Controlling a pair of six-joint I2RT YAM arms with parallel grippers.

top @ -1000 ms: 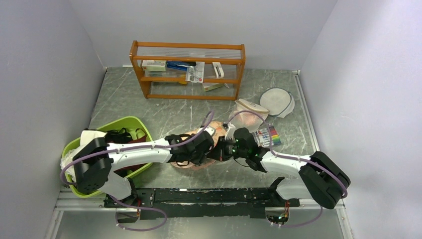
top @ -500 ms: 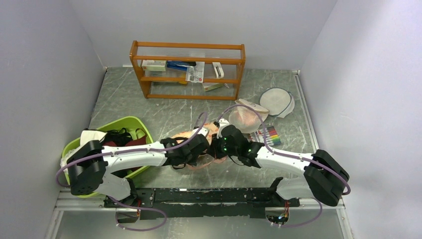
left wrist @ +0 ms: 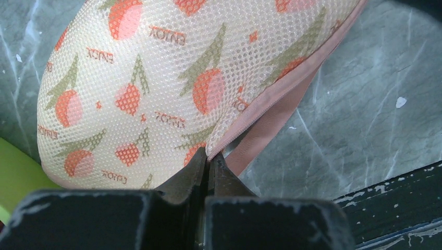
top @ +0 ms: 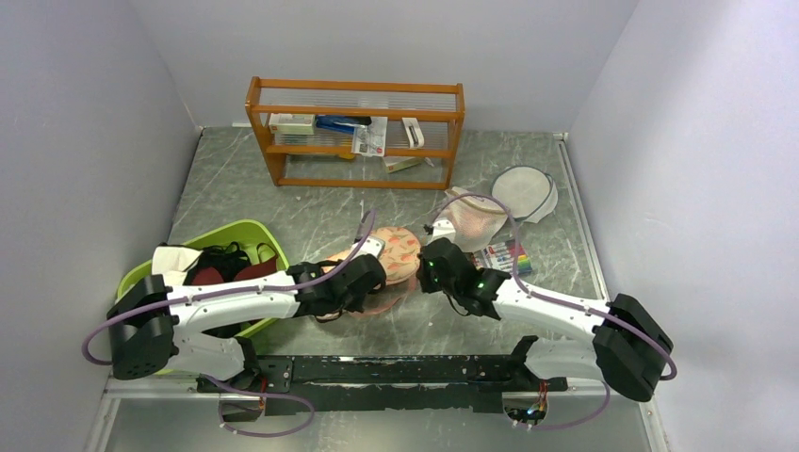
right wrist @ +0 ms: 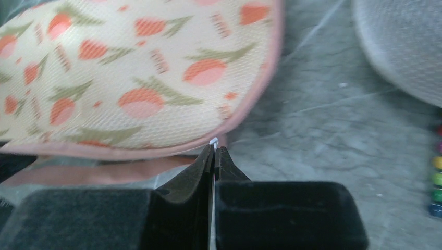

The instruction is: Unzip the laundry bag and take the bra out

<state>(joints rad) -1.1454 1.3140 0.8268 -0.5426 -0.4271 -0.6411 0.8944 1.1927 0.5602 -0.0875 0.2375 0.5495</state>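
Left fingers [left wrist: 192, 174] are shut tight on the pink seam of the laundry bag [left wrist: 156, 78] at its near rim. Right fingers [right wrist: 194, 172] are pressed together too, with a small white tab [right wrist: 213, 140] showing at their tips. We take that tab to be the zip pull. We read this as a split of work: one side anchors the cloth so the other can drag the slider without the whole bag sliding along.

By size, the grey marbled worktop [top: 283, 202] comes first and carries everything. The green basket [top: 247, 226] sits at its near left beside the left arm, clear of any line the pull might take. The laundry bag lies mid-worktop between the two wrists. One printed lobe is raised and tilted, and we think the two grips at its rim are holding it up.

A white mesh bag [top: 471, 226] rests just behind the right wrist, apart from the printed lobe and not part of the job. Pink zip tape [left wrist: 271, 122] hangs loose under the upper shell, parted from it. We judge the zip open along that stretch but not all the way round.

We cannot see the bra in any view, and we suppose it is inside the bag under the lobes.
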